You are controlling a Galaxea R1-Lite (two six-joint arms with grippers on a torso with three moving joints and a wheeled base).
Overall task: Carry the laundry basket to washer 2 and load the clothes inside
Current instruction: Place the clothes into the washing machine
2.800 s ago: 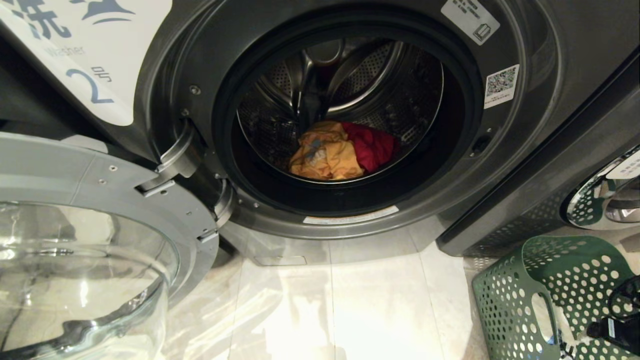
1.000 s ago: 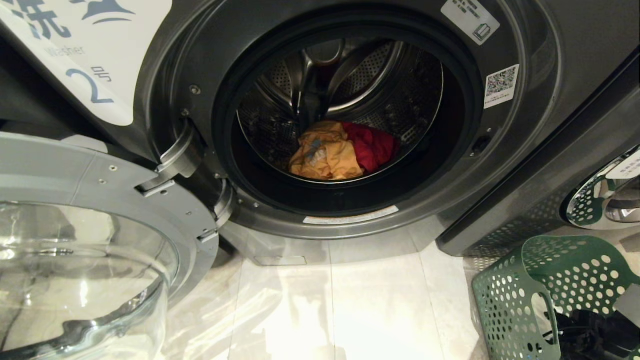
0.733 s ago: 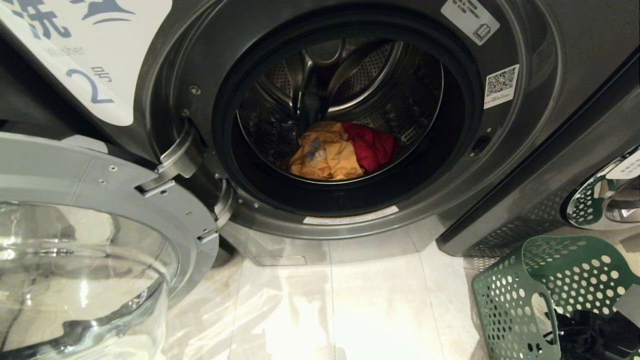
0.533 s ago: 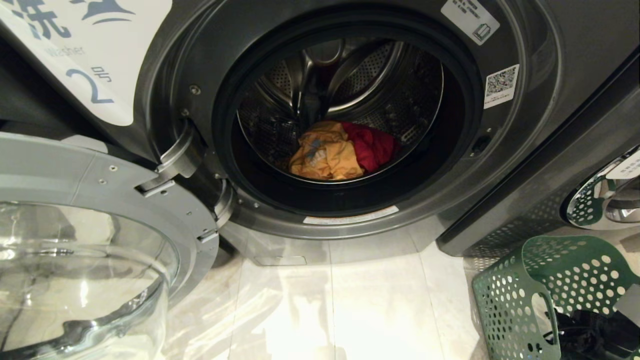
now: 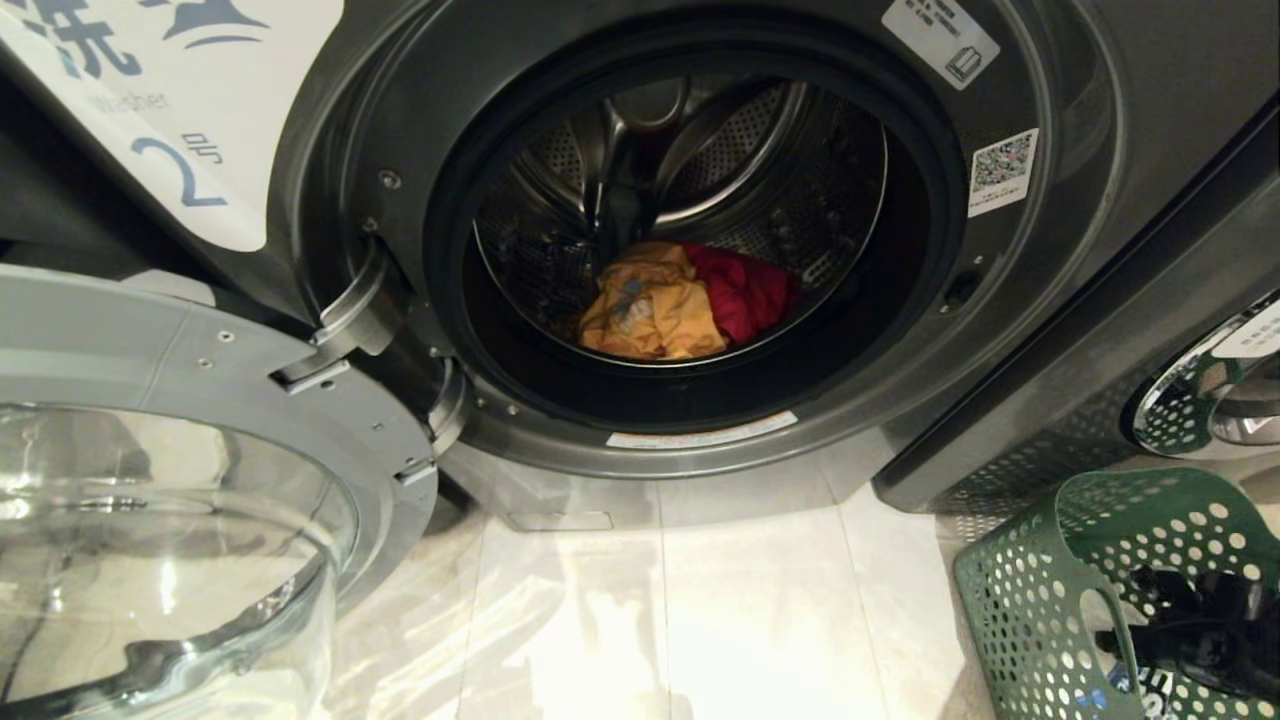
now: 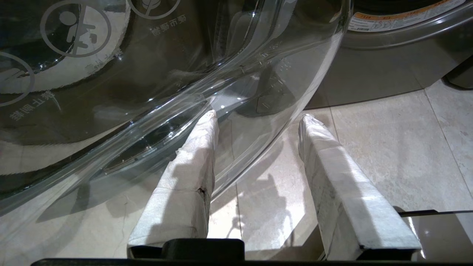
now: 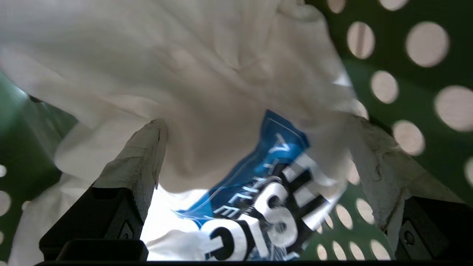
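Laundry loading at washer 2 (image 5: 1050,330), its drum filling the upper centre of the head view and its glass door (image 5: 180,520) swung wide at the lower left. Two of the clothes lie inside already: a yellow-orange garment (image 5: 650,310) touching a red one (image 5: 745,290) on the drum floor.

At the lower right corner of the head view stands the laundry basket (image 5: 1030,600), dark green and perforated, on the pale tiled floor (image 5: 700,620) beside the neighbouring machine. The right gripper (image 7: 255,147) is down inside it. In the right wrist view its taped fingers (image 7: 144,147) stand spread as wide as they go, one on either side of a white garment (image 7: 184,74) with a blue, black and white print; the cloth lies between them but is not pinched, so the claw holds nothing yet.

The left gripper (image 6: 258,118) is parked low by the door glass, its fingers partly apart and empty.

The white piece looks light, soft and limp. It should bunch under pressure instead of resisting, and will likely drape and trail once lifted. A sound hold would be on a thick fold near the middle of the heap, where the fingers now straddle it, rather than on a thin edge that could slip free. Trailing ends may snag on the basket rim or the door seal.
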